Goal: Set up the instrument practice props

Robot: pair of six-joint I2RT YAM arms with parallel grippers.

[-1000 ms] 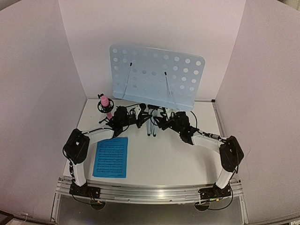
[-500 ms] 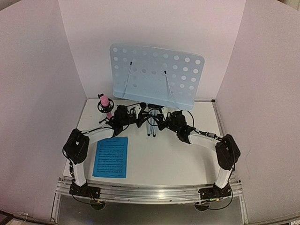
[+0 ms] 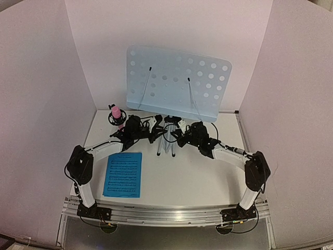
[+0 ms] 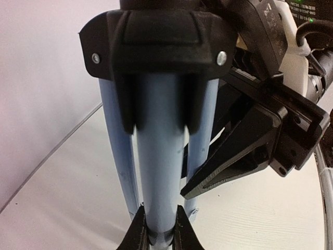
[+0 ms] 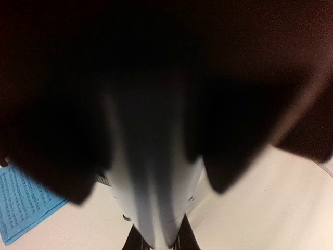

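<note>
This is a robot lab's test booth rather than a lived-in room. Plain white panels (image 3: 171, 31) close in a white worktop (image 3: 177, 179) at the back and on both sides, making a bare screened cell. A slotted aluminium rail (image 3: 166, 212) runs along the near edge. Two robot arms with black joints and white links are bolted to it, the left arm (image 3: 83, 166) and the right arm (image 3: 256, 174). On the worktop are a music stand (image 3: 177, 83), a small pink microphone (image 3: 116, 113) and a blue sheet of printed music (image 3: 123, 174).

Bright overview; right wrist view blurred.
</note>
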